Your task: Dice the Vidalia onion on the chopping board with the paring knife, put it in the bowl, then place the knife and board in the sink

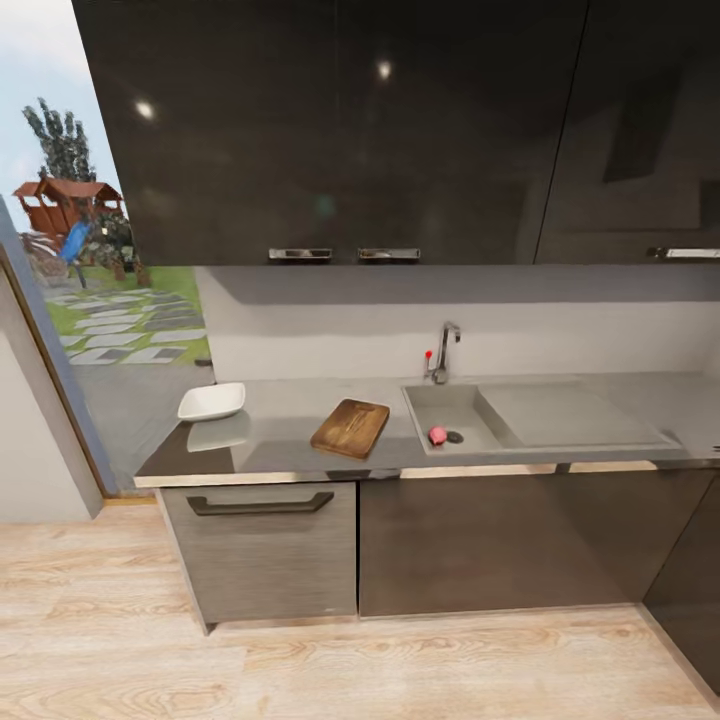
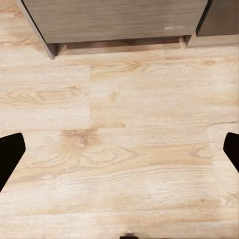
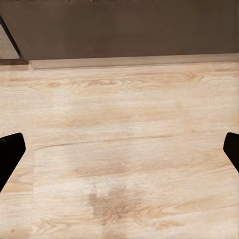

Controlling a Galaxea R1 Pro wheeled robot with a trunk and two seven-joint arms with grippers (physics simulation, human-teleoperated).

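Head view is showing the chopping board [image 1: 350, 427] lying just beside the sink [image 1: 540, 415]; both arms' fingers [image 2: 10, 154] [image 3: 10, 154] are hanging wide apart, holding nothing.

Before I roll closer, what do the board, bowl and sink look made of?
Board: wood, brown with visible grain, matte. Bowl: white and glossy, probably ceramic or plastic. Sink: grey matte, stone-like composite by its look, moulded in one piece with the drainboard; its tap looks like shiny chrome metal.
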